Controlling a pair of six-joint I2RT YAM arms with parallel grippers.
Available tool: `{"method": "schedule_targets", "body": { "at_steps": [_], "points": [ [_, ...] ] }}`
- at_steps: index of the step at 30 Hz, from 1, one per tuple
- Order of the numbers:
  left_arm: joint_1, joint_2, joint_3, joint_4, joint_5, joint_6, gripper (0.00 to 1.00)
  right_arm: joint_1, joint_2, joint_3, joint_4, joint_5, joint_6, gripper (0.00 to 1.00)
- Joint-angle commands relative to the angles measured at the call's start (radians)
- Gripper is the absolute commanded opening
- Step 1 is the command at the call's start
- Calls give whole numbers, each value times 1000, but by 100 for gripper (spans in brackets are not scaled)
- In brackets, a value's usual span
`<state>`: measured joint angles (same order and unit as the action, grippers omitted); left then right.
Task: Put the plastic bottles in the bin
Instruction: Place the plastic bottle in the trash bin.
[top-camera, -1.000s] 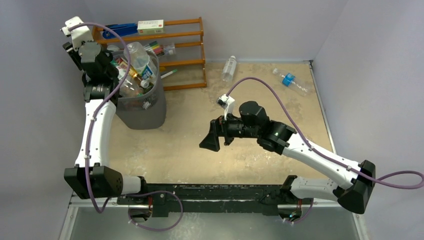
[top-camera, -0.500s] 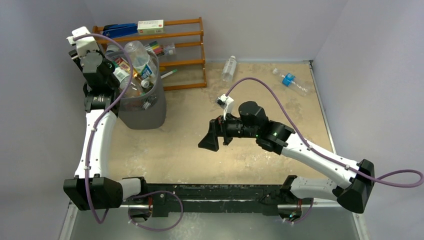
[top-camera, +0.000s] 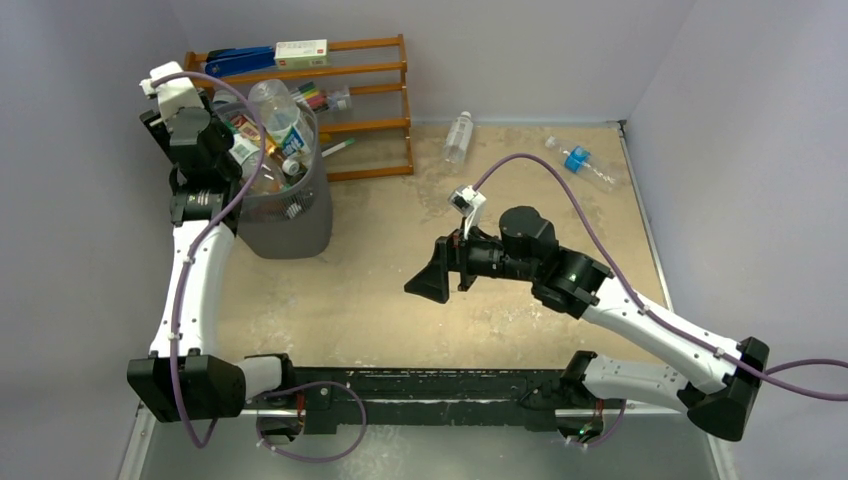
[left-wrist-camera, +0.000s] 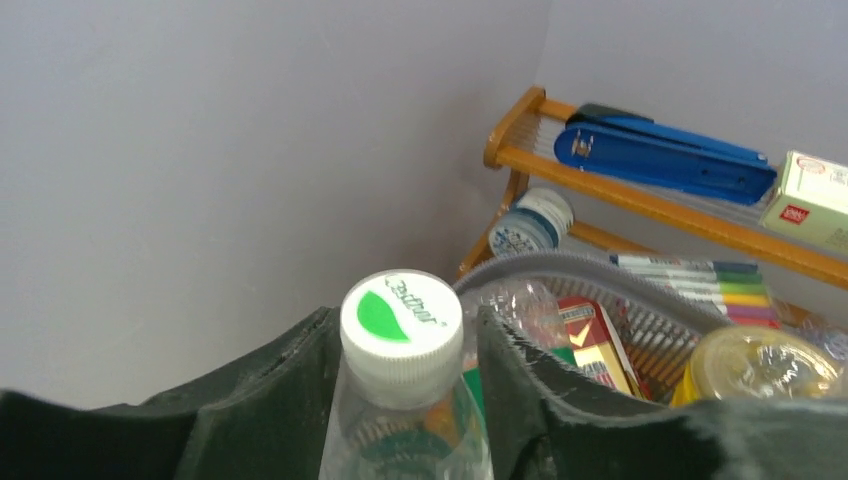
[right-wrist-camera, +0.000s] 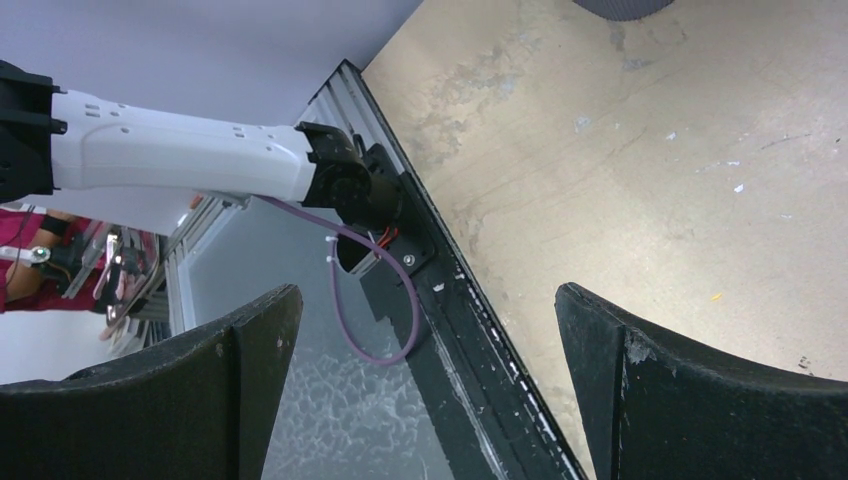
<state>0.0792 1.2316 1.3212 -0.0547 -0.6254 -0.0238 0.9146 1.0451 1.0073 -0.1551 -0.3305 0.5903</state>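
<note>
At the overhead view's upper left, the left claw opens to let go of a clear, green-and-white-capped plastic bottle over the heaped grey mesh-walled bin's rim, seemingly to drop it in, while the right claw hangs spread and empty mid-frame above the beige worktop.

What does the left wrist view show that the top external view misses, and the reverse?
Only the left wrist view: the green leaf logo on the cap of the bottle being let go by the left hand. Only the top external view: two loose bottles on the table, and the open right hand. Both: the grey bin, the wooden rack, the blue stapler.
</note>
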Motion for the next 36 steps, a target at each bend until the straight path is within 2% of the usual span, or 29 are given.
{"method": "schedule_targets", "body": {
  "at_steps": [1, 3, 7, 12, 17, 22, 28, 36],
  "points": [
    [4, -53, -20, -69, 29, -65, 59, -1, -29, -5, 29, 15, 25, 100],
    [4, -56, 18, -118, 33, -87, 67, 0, -37, -8, 30, 12, 31, 100],
    [4, -37, 134, -279, 39, -163, 72, 0, -53, -10, 21, 14, 36, 100],
    [4, -43, 243, -464, 15, -313, 75, 0, -66, -10, 7, 16, 36, 100],
    [3, -37, 324, -579, 39, -395, 77, 0, -85, -21, 7, 16, 41, 100],
    [4, -17, 427, -670, 87, -441, 79, 0, -103, -31, 7, 19, 44, 100],
    [2, 14, 594, -791, 234, -500, 80, 0, -112, -71, 20, 10, 58, 100],
    [2, -10, 583, -798, 302, -518, 82, 0, -103, -120, 63, -1, 75, 100]
  ]
}}
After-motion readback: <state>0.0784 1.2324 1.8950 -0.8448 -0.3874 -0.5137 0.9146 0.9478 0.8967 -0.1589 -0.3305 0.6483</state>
